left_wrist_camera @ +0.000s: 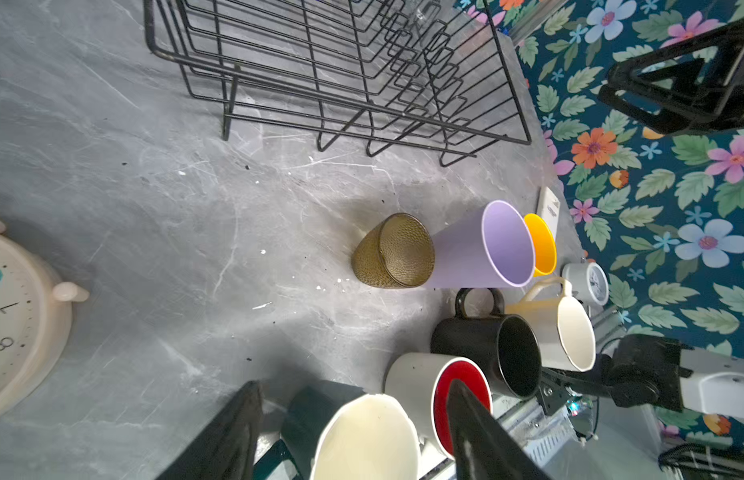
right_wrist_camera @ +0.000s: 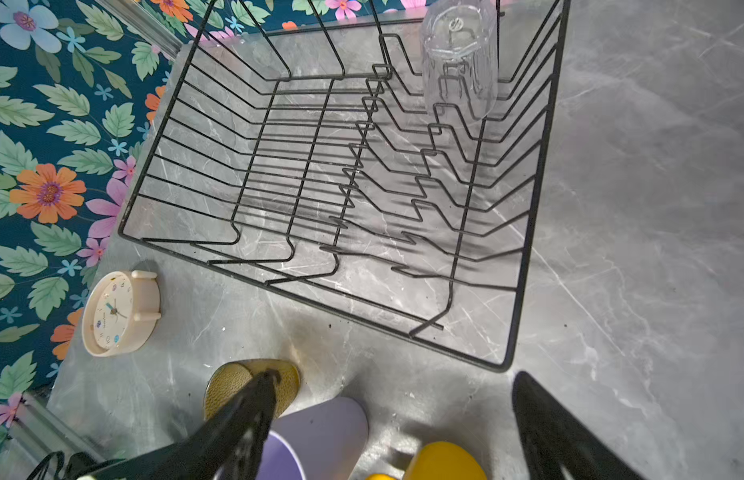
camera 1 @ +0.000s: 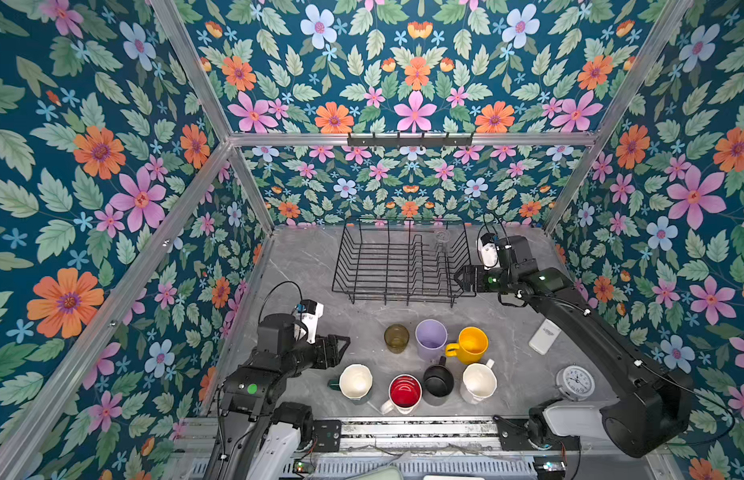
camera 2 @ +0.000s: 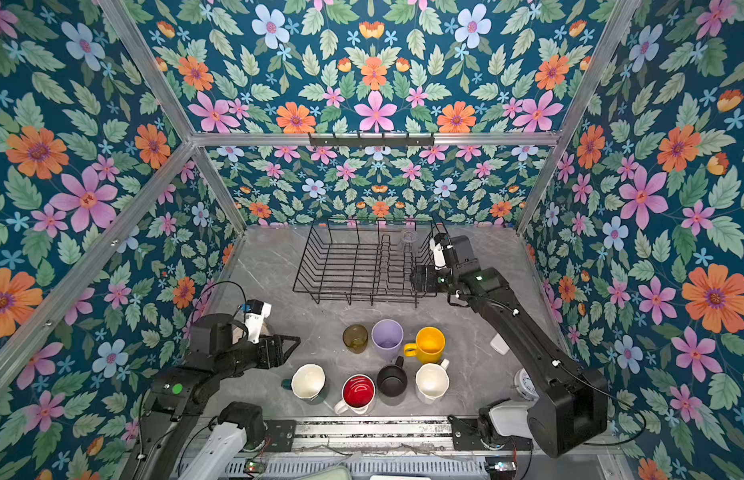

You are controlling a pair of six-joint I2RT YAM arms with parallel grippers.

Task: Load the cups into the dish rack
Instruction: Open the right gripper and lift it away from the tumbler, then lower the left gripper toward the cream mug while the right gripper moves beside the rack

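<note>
Teal walls point(camera 1: 92, 232) printed with flowers close in a grey marble worktop point(camera 1: 303, 266). The dish rack point(camera 1: 374, 266) stands at the 12 o'clock end of the worktop. A clear glass point(camera 1: 441, 241) sits upside down in its 1 o'clock corner, among the upright wire loops. Seven more cups stand upright on the worktop toward 6 o'clock, in two rows. Reading from 9 to 3 o'clock, the farther row has an olive tumbler point(camera 1: 396, 337), a lilac tumbler point(camera 1: 431, 338) and a yellow mug point(camera 1: 472, 344). The nearer row has a dark green mug point(camera 1: 355, 382), a red-lined white mug point(camera 1: 404, 392), a black mug point(camera 1: 438, 380) and a cream mug point(camera 1: 479, 382). The left claw point(camera 1: 344, 351) hangs just at 10 o'clock of the dark green mug with its jaws spread apart and nothing gripped. In the left wrist view that mug's rim shows between its two fingers. The right claw point(camera 1: 461, 279) hovers at the rack's 4 o'clock corner, jaws wide and empty. A white clock point(camera 1: 575, 382) lies at 4 o'clock, near the right arm's base.
</note>
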